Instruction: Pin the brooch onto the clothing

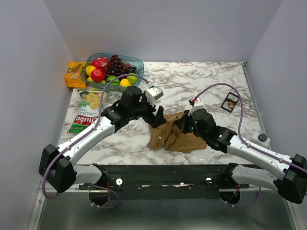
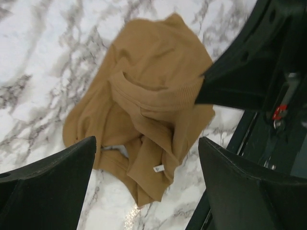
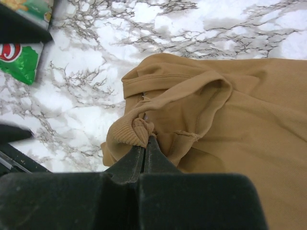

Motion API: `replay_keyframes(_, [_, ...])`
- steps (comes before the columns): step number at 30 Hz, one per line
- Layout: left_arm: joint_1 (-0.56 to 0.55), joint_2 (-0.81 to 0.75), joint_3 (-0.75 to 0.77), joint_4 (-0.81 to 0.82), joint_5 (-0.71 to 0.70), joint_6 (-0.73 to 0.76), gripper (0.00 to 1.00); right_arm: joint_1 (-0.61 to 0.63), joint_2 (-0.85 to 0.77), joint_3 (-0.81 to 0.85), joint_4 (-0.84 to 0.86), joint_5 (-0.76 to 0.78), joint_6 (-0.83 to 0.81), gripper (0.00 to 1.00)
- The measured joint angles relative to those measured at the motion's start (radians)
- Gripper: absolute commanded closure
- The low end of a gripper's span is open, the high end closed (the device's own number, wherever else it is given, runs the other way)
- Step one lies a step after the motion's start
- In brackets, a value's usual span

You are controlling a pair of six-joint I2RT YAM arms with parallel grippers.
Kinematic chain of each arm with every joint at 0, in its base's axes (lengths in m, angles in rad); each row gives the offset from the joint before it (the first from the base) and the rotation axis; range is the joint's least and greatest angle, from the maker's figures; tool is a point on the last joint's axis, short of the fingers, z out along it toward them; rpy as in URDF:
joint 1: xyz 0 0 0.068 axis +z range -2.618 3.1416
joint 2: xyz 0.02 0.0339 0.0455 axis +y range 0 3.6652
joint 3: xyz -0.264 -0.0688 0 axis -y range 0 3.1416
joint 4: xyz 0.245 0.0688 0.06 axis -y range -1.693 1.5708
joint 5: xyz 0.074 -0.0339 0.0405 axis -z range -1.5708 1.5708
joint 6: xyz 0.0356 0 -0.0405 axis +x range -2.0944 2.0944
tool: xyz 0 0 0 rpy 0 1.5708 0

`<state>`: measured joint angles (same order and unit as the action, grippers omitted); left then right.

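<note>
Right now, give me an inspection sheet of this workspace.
Surface: veined marble table.
Job's things: top crumpled mid-table; brooch apparently in the black tray, too small to confirm.
Clutter: fruit bowl, chips bag, orange pack, all at left.
Hands: left hand open above the top; right hand shut on a fold of it.
Cables: purple cables loop over both arms, off the top.
Surroundings: plain pale walls.

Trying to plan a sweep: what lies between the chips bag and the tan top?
Bare marble table between chips bag and tan top, shown in the right wrist view; in the top view the left arm crosses above.
</note>
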<state>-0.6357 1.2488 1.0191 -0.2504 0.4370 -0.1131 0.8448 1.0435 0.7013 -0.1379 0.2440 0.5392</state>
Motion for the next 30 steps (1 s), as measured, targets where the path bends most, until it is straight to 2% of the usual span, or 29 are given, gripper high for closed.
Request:
replay_keyframes(7, [-0.114,0.114,0.005,-0.127,-0.073,0.094,0.06,-0.076,0.0,-0.008,-0.016,-0.006,0.001,0.99])
replay_keyframes(11, [-0.116,0.16,0.006,-0.132,-0.14,0.077,0.07,-0.136,0.0,-0.045,-0.017,-0.006,-0.016,0.99])
replay_keyframes(16, [-0.092,0.202,0.012,-0.098,-0.145,0.031,0.12,-0.207,0.0,-0.089,-0.035,0.001,-0.026,0.99])
replay_keyframes(24, [0.039,0.36,0.119,0.05,0.042,-0.097,0.15,-0.245,0.001,-0.129,-0.04,0.016,-0.033,0.99])
replay_keyframes(30, [0.032,0.55,0.205,0.132,0.2,-0.185,0.29,-0.251,0.001,-0.163,-0.043,0.016,-0.026,0.99])
